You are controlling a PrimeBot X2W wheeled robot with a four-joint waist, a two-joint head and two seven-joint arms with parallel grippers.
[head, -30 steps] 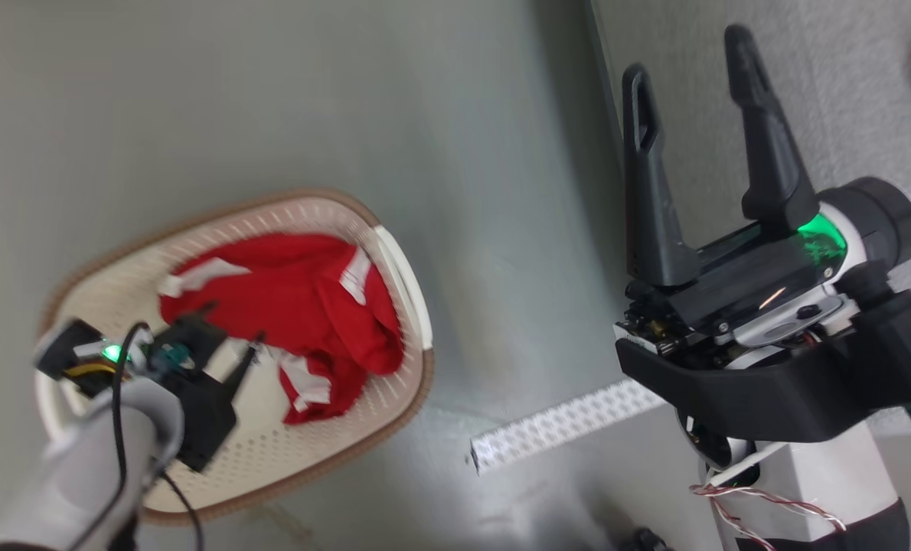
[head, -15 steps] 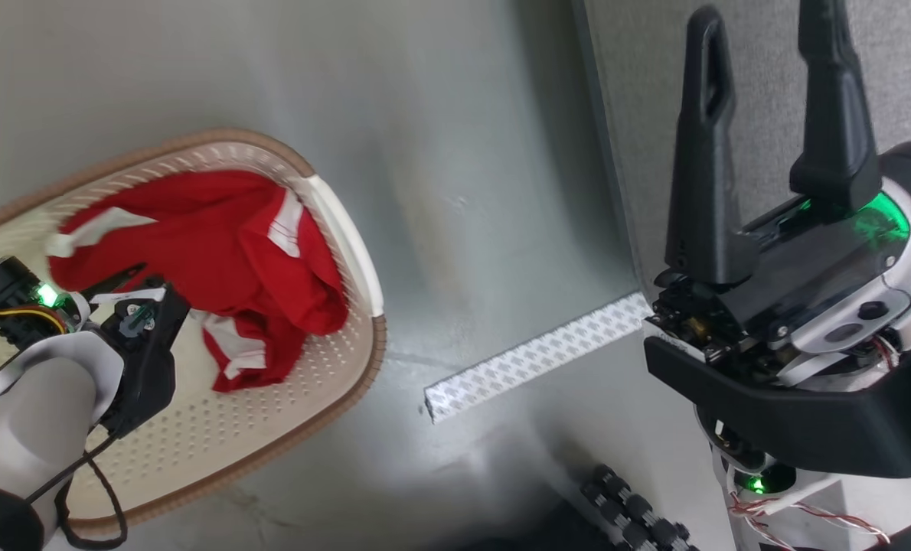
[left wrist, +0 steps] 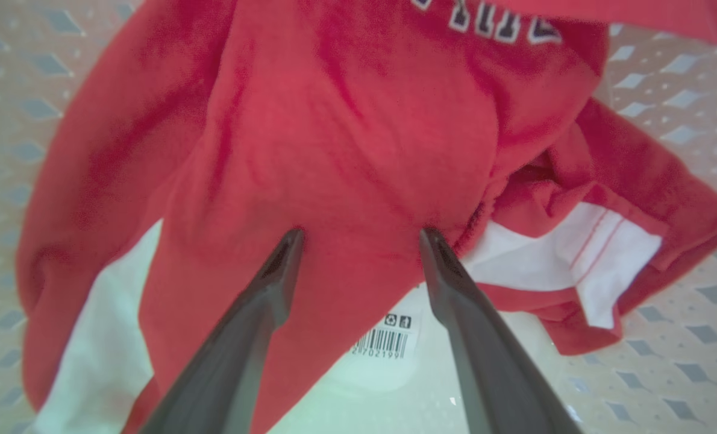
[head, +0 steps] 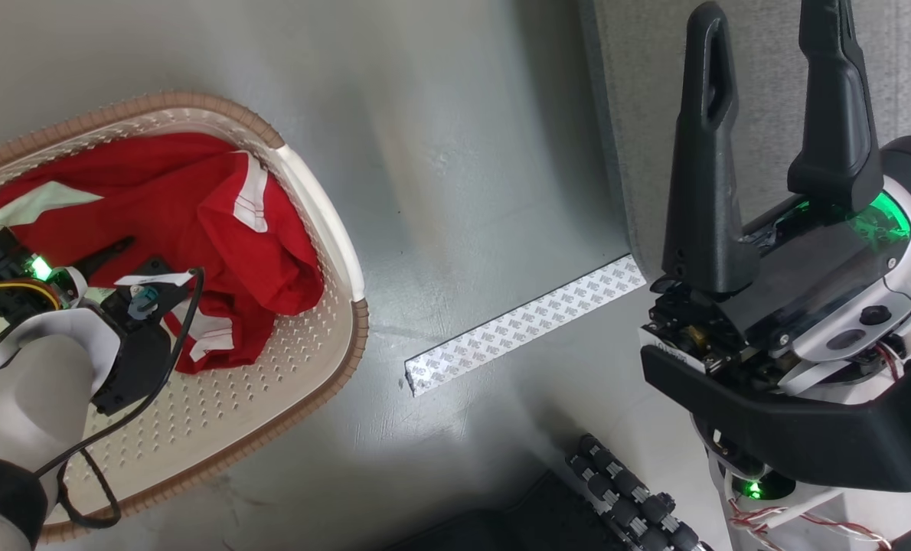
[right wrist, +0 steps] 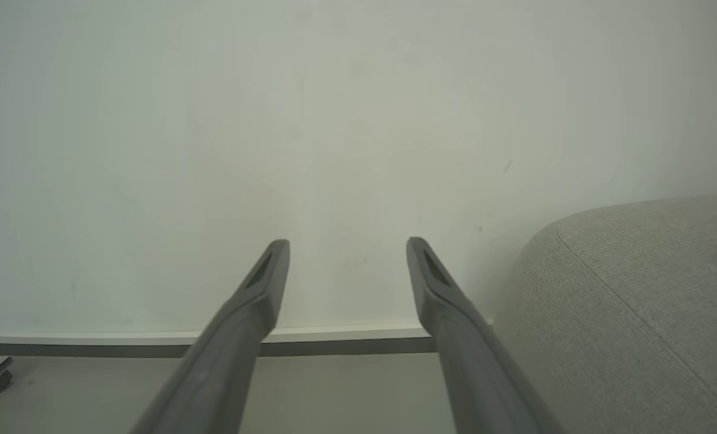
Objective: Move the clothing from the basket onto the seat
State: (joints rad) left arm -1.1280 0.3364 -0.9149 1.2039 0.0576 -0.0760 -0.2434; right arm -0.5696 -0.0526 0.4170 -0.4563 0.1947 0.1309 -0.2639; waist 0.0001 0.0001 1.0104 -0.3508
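left claw (left wrist: 361, 236) wide, tips down on red shirt (left wrist: 346, 150) inside basket (head: 325, 207); nothing held. right claw (head: 765, 30) wide, idle by seat (right wrist: 635, 289). risk: pinching 1 thin fold, shirt slips mid-lift; tips may snag basket holes.

A: Where is your head camera looking?
B: It's looking steeply down at the floor (head: 463, 191), taking in the basket (head: 357, 337) on my left and the seat (head: 639, 115) on my right.
A: And the wrists?
B: My left one is peering closely at the red garment (left wrist: 346, 150), sharing it with the head. My right one is facing a wall (right wrist: 334, 120), catching the seat's corner.
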